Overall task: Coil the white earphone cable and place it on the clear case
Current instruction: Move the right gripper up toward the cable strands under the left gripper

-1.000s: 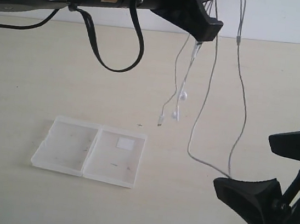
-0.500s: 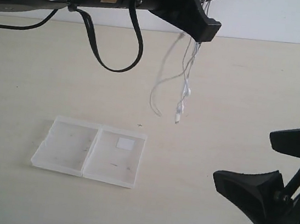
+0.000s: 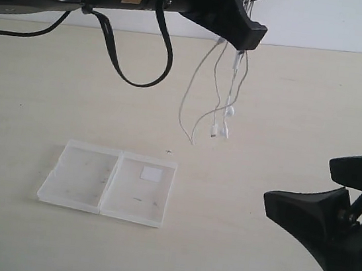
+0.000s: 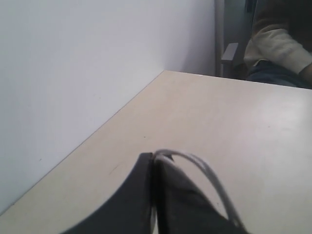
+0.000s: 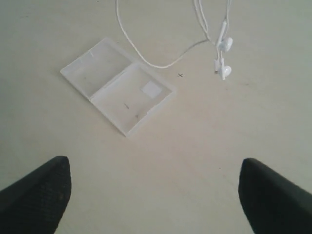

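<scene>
**Earphone cable hanging from the left arm, case open on the table**

Exterior view. The left gripper [image 3: 247,40] reaches in high at the far side, its jaws pressed together on the white earphone cable [image 3: 233,75]. The cable hangs in several loose strands, with its earbuds [image 3: 229,112] near the low end. The clear case [image 3: 82,176] lies open and flat on the pale table [image 3: 40,90], nearer and to the left of the hanging strands and apart from them. A white square sticker [image 3: 152,173] marks its right half. The right gripper [image 3: 297,188] waits low at the near right, its jaws spread wide with nothing between them.

Left wrist view. The left gripper [image 4: 152,165] shows both dark fingers closed flush, with the cable [image 4: 204,170] arching out from between them.

Right wrist view. The right gripper [image 5: 153,170] frames bare table between its parted fingers. Beyond lie the case [image 5: 105,66] and its sticker [image 5: 150,88], with the cable [image 5: 131,44] and earbuds [image 5: 225,44] dangling farther off.
</scene>
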